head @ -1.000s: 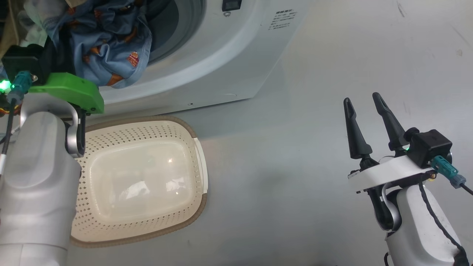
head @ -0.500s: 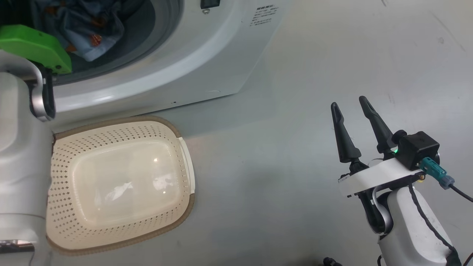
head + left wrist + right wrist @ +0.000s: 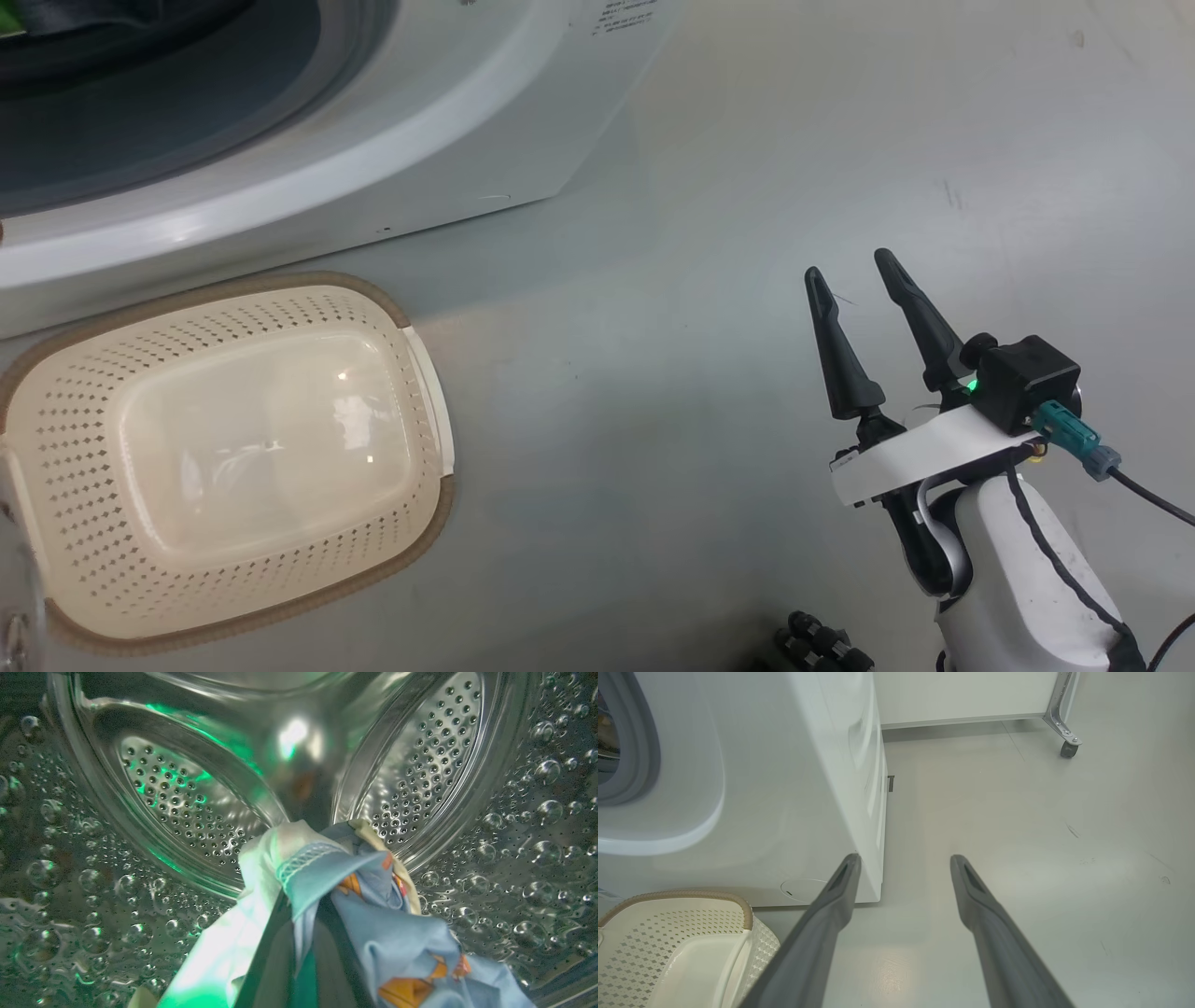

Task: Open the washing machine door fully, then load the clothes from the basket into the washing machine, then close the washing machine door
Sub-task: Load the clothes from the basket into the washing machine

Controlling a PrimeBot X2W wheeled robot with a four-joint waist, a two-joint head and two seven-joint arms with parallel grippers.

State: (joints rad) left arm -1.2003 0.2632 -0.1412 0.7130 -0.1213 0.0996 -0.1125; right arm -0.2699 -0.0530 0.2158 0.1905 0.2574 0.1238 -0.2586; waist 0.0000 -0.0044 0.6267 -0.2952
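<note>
The white washing machine (image 3: pixel 373 140) fills the top left of the head view, its grey gasket (image 3: pixel 168 112) ringing the dark opening. The washing machine door is out of view. In the left wrist view my left gripper (image 3: pixel 301 905) reaches deep inside the perforated steel drum (image 3: pixel 187 812), shut on the light-blue, orange-printed clothes (image 3: pixel 373 933), which drape over its fingers. On the floor in front of the machine, the cream basket (image 3: pixel 411 551) has nothing in it. My right gripper (image 3: pixel 850 266) hangs open over bare floor to the right, holding nothing, as the right wrist view also shows it (image 3: pixel 904 858).
The right wrist view catches the machine's side (image 3: pixel 859 765) and the basket's corner (image 3: pixel 691 896). A white unit on a caster (image 3: pixel 1068 749) stands at the far end of the grey floor (image 3: pixel 747 140). A black knobbly object (image 3: pixel 822 644) lies at the head view's bottom edge.
The head camera has shifted, so the machine and basket sit further left and up. My left arm and the clothes have gone out of the head view into the drum. The right gripper stays open.
</note>
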